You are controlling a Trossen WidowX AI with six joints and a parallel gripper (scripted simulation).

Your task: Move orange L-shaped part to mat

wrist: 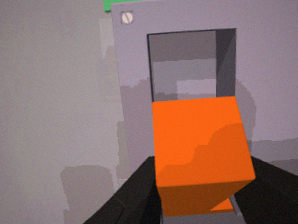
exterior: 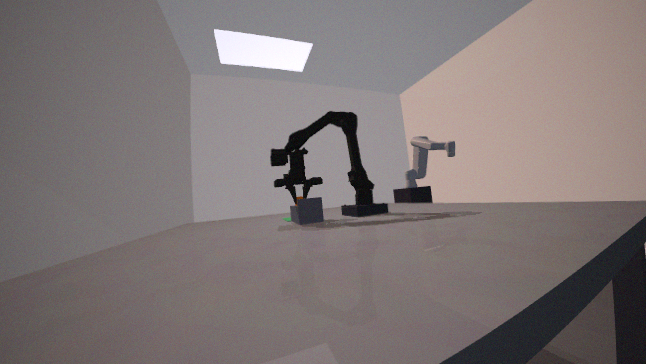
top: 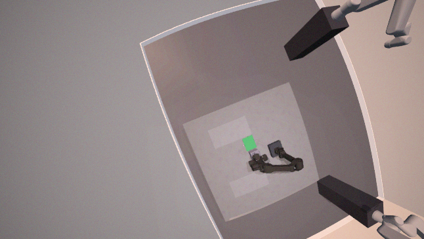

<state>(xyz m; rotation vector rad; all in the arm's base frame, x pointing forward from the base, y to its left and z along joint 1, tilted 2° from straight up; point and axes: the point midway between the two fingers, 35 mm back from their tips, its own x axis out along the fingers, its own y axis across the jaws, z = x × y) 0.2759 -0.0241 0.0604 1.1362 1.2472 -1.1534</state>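
The orange L-shaped part [wrist: 200, 152] [exterior: 299, 199] stands tipped up out of the pocket [wrist: 189, 63] of the grey tray [wrist: 133, 56] [exterior: 307, 211] [top: 253, 153]. In the wrist view its raised end fills the middle, with the dark fingers on both sides of it. My gripper [wrist: 192, 163] [exterior: 299, 192] is shut on that raised end, right above the tray. The green mat [top: 249, 142] [exterior: 286, 219] lies just beyond the tray's far edge.
The arm's base [top: 275, 148] [exterior: 364, 209] stands beside the tray on a pale work area [top: 279, 108]. Two dark blocks [top: 312, 33] [top: 348, 198] with grey arms stand at the table's edges. A grey second robot [exterior: 425, 160] stands at the back.
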